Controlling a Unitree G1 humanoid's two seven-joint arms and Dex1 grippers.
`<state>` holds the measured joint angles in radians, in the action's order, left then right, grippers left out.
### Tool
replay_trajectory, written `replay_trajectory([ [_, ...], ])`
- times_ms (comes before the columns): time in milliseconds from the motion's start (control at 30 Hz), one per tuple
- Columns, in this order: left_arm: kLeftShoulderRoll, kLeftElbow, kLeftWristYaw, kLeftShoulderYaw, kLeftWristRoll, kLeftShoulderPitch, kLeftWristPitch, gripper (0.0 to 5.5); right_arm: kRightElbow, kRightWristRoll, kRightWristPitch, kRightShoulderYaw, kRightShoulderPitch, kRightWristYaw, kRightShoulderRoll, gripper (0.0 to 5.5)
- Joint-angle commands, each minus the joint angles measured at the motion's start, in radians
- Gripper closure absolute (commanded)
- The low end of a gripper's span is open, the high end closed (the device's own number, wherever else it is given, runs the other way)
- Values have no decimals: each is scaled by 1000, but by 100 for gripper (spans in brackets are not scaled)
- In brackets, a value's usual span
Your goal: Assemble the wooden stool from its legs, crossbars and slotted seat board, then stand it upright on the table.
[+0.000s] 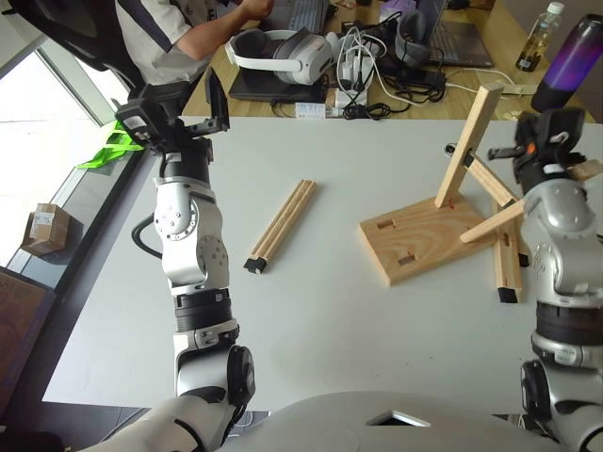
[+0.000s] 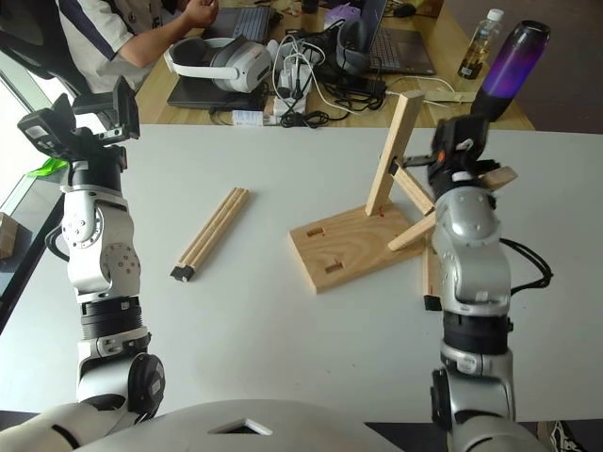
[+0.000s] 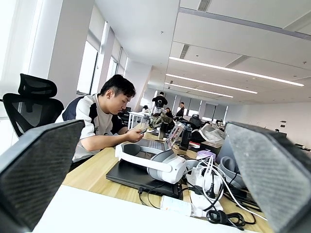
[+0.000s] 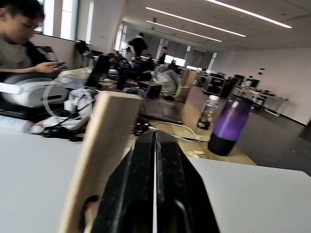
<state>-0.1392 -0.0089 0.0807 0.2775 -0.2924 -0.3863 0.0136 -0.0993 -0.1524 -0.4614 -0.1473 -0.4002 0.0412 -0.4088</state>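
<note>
Your left gripper is held up above the far left corner of the table, with its fingers spread wide and nothing between them. Below it, nearer the robot and off to its right, a pair of legs lies side by side on the table with the black caps at the near end, well apart from that gripper. Your right gripper has its fingers pressed together with only a thin seam between them, and you can see nothing caught in that seam. Just beside it on its left, the upright leg stands in the far corner of the board. The board lies flat on the table, lower down and to the gripper's left, and shows two open slots on its left half. A crossbar runs from the upright leg toward the right gripper; you cannot tell whether the gripper touches it. Under the gripper a leaning stick rests against the board's right edge, and a flat leg lies on the table just beside it.
</note>
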Motion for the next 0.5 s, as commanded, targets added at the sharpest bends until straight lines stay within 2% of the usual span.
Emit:
replay_trajectory([
  [33,3,13,8,-31,10,-11,-17,10,460,-6,-47,-15,-323,-14,50,549],
  [67,2,16,8,-33,10,-15,-18,10,566,-14,-67,-6,-388,-46,61,549],
  [167,-2,21,4,-32,10,-16,-20,10,802,-29,-89,95,-550,-305,141,549],
  [333,3,20,-4,-36,15,-6,-19,10,896,-32,82,125,-649,-493,232,549],
  [400,3,16,-1,-38,13,0,-21,10,835,-14,209,114,-629,-480,228,549],
  [500,3,18,2,-39,12,9,-19,10,706,64,463,89,-592,-342,200,549],
])
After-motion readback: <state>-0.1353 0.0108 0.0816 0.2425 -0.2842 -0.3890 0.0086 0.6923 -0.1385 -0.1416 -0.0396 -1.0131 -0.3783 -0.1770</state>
